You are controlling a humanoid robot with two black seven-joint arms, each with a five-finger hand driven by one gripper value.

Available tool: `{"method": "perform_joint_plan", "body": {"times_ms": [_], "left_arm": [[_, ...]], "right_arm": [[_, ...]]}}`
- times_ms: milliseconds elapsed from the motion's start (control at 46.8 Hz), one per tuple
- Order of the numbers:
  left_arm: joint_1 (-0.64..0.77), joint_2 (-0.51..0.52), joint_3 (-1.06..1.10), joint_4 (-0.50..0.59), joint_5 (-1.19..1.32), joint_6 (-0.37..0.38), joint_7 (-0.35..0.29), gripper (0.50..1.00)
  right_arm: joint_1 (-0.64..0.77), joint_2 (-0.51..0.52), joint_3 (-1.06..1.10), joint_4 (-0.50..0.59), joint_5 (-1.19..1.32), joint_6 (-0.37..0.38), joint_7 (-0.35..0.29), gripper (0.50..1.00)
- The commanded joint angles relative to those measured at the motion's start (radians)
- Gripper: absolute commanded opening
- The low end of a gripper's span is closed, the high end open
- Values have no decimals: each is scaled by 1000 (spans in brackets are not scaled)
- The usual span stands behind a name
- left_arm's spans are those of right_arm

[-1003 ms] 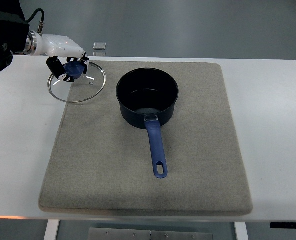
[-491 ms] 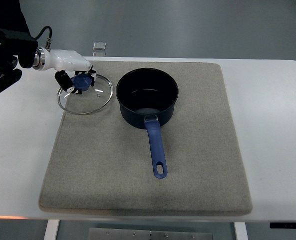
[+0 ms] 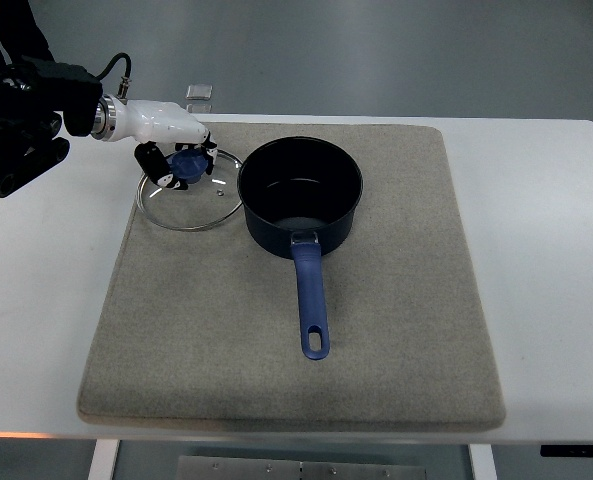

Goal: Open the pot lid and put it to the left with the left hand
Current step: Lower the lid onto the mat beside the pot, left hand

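A dark blue pot (image 3: 300,192) with a long blue handle (image 3: 311,298) stands uncovered on the grey mat (image 3: 376,330). Its glass lid (image 3: 189,192) with a blue knob (image 3: 185,163) sits just left of the pot, its rim touching or nearly touching the pot's wall. My left hand (image 3: 179,165) reaches in from the upper left on a white forearm (image 3: 154,121), and its dark fingers are curled around the lid's knob. I cannot tell whether the lid rests on the mat or hangs slightly above it.
The mat lies on a white table (image 3: 546,250). A small clear block (image 3: 200,95) sits at the table's back edge behind the lid. The robot's black upper arm (image 3: 21,120) fills the upper left corner.
My left hand has carried the lid to the right, from over the mat's left edge until it is against the pot. The pot and its handle have shifted slightly.
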Motion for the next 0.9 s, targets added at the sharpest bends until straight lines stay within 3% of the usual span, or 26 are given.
{"method": "perform_joint_plan", "body": {"times_ms": [0,875], "left_arm": [[-2,1,2,1,2,-1,0,500],[1,0,6,8,9,-4,0,500]], "right_arm": [[0,0,0,0,0,-1,0,915],[0,0,0,0,0,1,0,915]]}}
